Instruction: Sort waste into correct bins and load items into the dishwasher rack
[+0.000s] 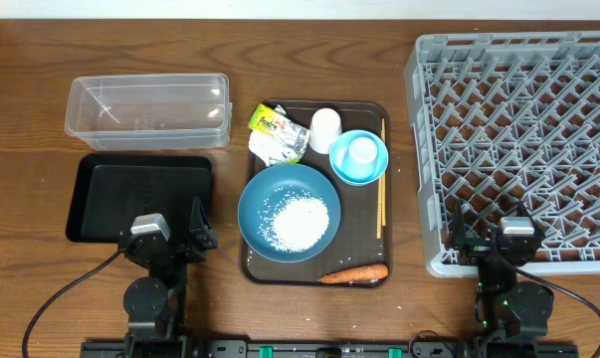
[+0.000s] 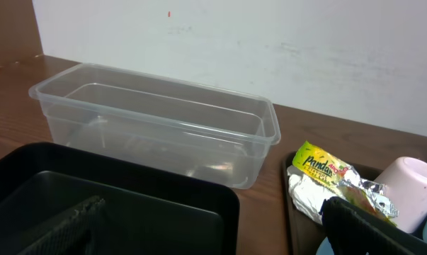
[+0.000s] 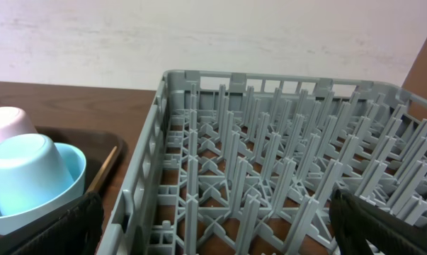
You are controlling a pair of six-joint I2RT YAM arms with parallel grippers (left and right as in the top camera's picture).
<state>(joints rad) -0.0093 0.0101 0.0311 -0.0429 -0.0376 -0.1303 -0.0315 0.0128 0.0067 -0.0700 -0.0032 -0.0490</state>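
Fingers of the left gripper (image 1: 173, 239) and right gripper (image 1: 500, 241) are spread wide, nothing held; rice (image 1: 299, 221) is seen in the dish (image 1: 263, 194).

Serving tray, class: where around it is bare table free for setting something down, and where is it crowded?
Free: the strip between the serving tray and rack, the wood behind the tray toward the wall, and the corner left of the clear box. Crowded: the tray itself, holding dish, bowl, cup, wrapper, chopsticks and carrot.
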